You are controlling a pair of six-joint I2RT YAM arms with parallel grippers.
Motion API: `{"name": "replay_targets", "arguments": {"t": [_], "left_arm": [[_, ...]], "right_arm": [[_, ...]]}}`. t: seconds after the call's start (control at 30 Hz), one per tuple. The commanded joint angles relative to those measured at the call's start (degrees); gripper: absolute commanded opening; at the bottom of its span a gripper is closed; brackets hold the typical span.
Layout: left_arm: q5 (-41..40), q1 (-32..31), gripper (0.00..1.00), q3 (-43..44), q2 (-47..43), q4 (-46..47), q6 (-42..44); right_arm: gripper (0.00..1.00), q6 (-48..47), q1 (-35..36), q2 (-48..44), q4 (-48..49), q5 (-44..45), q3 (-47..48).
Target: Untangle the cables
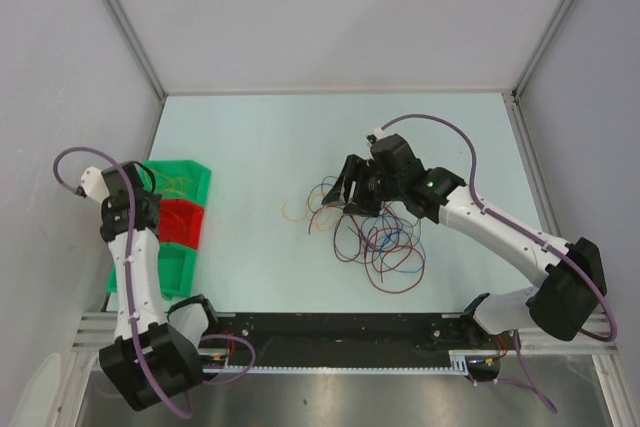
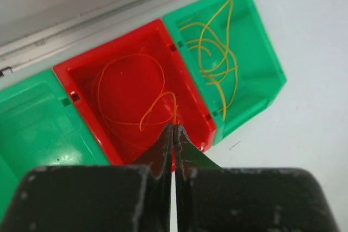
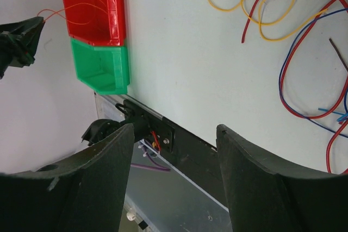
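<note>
A tangle of thin red, blue, maroon and yellow cables (image 1: 378, 239) lies on the table right of centre. It also shows in the right wrist view (image 3: 283, 31). My right gripper (image 1: 348, 187) hovers at the tangle's far left edge, open and empty (image 3: 175, 129). My left gripper (image 1: 148, 205) is held above the red bin (image 2: 81, 88), shut on a thin orange cable (image 2: 155, 104) that loops down into that bin. The right wrist view shows the left gripper (image 3: 22, 39) with the orange cable (image 3: 65, 10) trailing from its tips.
Three bins stand in a row at the table's left edge: a green one (image 1: 196, 182) holding yellow cables (image 2: 215, 61), the red one (image 1: 182, 223), and another green one (image 1: 172, 269) with nothing showing in it. The black rail (image 1: 330, 332) runs along the near edge.
</note>
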Motion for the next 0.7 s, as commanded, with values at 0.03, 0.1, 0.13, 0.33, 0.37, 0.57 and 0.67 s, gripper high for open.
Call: {"name": "replay_targets", "arguments": {"t": [0.03,0.1,0.13,0.33,0.37,0.57,0.67], "left_arm": [[5.97,3.70,0.00,-4.09,-1.31,4.29,-4.34],[8.16,5.20,0.00,-5.32,0.09,5.43,-4.96],[8.78,5.64,0.00,-5.68,0.63,5.78,-5.74],[11.77,9.07,0.00,-8.14,4.23,8.77,-8.65],[12.30,10.38,0.00,-8.32,4.93,10.43,-8.65],[12.74,13.03,0.00,-6.74,10.64,12.11,-11.29],[12.22,13.47,0.00,-6.91,11.61,13.52,-12.78]], "right_arm": [[0.66,1.06,1.07,0.62,1.82,-0.13,1.99],[0.66,1.15,1.25,0.79,1.91,-0.13,1.90],[0.66,1.06,1.42,0.97,1.91,-0.13,1.99],[0.66,0.88,1.51,1.32,1.73,-0.13,1.99],[0.66,0.88,1.51,1.32,1.65,-0.22,1.99],[0.66,0.01,1.43,1.59,1.03,0.04,1.99],[0.66,-0.35,1.16,1.76,0.94,-0.13,1.99]]}}
